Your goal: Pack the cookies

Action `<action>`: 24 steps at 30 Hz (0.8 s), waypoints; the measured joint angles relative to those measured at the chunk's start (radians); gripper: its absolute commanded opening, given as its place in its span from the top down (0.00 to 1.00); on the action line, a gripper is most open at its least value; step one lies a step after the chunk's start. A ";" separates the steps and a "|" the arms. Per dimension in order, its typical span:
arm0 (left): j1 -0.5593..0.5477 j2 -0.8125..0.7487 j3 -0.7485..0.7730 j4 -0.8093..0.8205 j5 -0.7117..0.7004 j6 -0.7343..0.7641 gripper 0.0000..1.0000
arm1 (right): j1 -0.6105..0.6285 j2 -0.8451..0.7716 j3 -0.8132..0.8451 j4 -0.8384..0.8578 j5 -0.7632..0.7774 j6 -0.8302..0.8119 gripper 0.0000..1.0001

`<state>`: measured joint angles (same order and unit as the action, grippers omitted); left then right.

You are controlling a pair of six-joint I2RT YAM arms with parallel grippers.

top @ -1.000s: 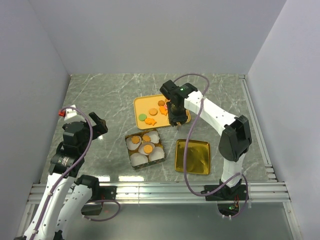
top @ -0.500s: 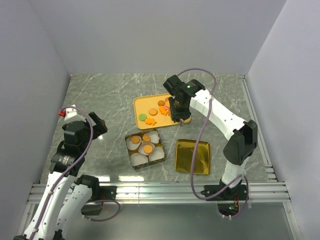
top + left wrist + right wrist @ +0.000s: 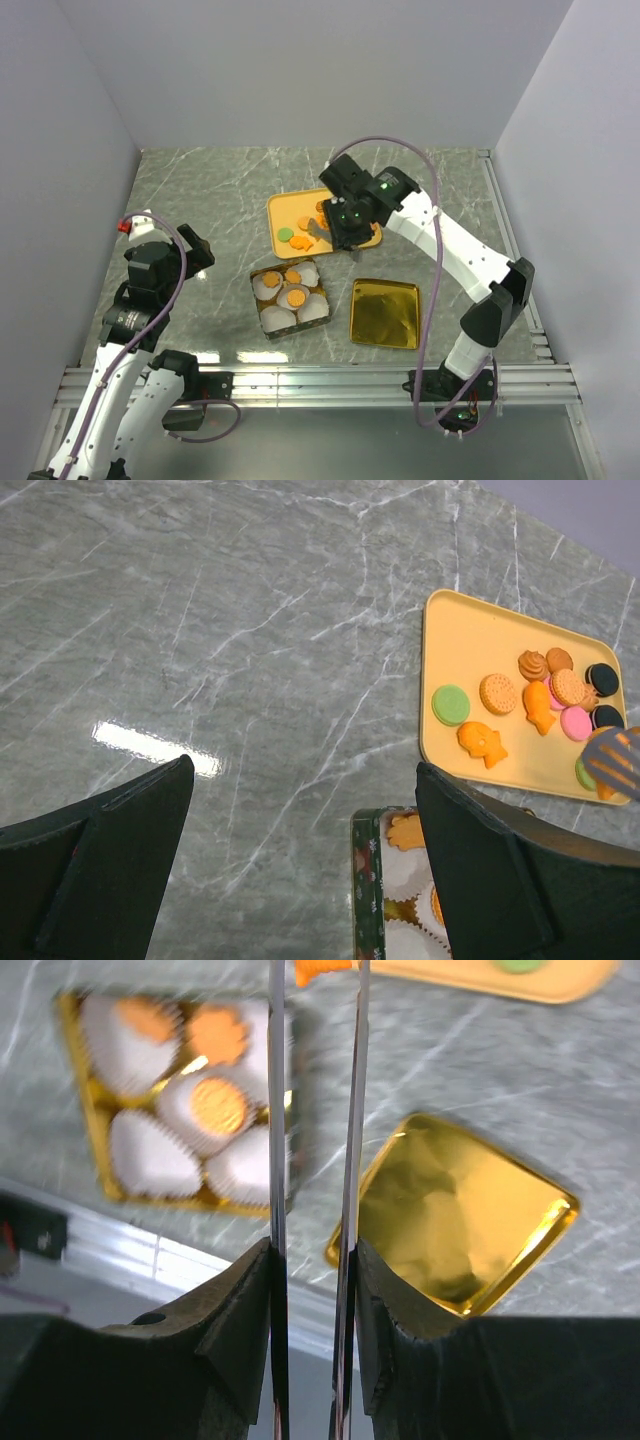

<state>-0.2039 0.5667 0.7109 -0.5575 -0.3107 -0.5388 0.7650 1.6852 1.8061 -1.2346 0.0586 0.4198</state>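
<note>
Toward the desk's far edge, above the flat yellow tray (image 3: 285,210) of loose cookies (image 3: 497,693), the right gripper (image 3: 316,990) seems clamped on tongs holding a small orange cookie (image 3: 322,970). Best carried level, released low into an empty white paper cup (image 3: 150,1155). Left gripper (image 3: 300,770) hangs spread apart.

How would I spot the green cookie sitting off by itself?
Look at the yellow tray in the middle of the marble table. At its left end lies a flat round green cookie; its nearest neighbours are an orange round cookie and an orange fish cookie.
</note>
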 measured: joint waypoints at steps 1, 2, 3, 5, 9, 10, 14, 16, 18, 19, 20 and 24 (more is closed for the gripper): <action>0.000 0.000 0.000 0.000 0.002 0.000 0.01 | 0.024 -0.005 0.000 0.000 -0.002 -0.006 0.68; 0.001 0.000 0.000 0.000 0.004 0.000 0.01 | 0.048 -0.008 0.000 0.000 -0.003 -0.010 0.68; 0.001 0.000 0.000 0.000 0.007 0.000 0.01 | 0.064 -0.010 0.000 0.000 -0.003 -0.015 0.68; 0.002 0.000 0.000 0.000 0.010 0.000 0.01 | 0.111 -0.014 0.000 0.000 -0.003 -0.022 0.68; 0.002 0.000 0.000 0.000 0.011 0.000 0.00 | 0.183 -0.046 -0.033 0.016 -0.011 -0.033 0.67; 0.002 0.000 0.000 0.000 0.011 0.000 0.00 | 0.195 -0.062 -0.051 0.022 -0.018 -0.034 0.67; 0.002 0.000 0.000 0.000 0.010 -0.001 0.00 | 0.239 -0.118 -0.107 0.031 -0.049 -0.035 0.67; 0.002 0.000 0.000 0.000 0.010 -0.001 0.01 | 0.257 -0.138 -0.126 0.039 -0.068 -0.034 0.67; 0.002 0.000 0.000 0.000 0.010 -0.001 0.01 | 0.278 -0.149 -0.139 0.049 -0.085 -0.032 0.67; 0.002 0.000 0.000 0.000 0.010 -0.001 0.00 | 0.290 -0.151 -0.145 0.056 -0.091 -0.031 0.67; 0.002 0.000 0.000 0.000 0.010 -0.001 0.01 | 0.304 -0.151 -0.150 0.063 -0.097 -0.031 0.67; 0.002 -0.002 0.000 0.000 0.010 -0.001 0.01 | 0.361 -0.151 -0.188 0.090 -0.113 -0.025 0.67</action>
<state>-0.2016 0.5652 0.7109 -0.5571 -0.3012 -0.5396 1.1259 1.5341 1.6180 -1.1446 -0.0547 0.3946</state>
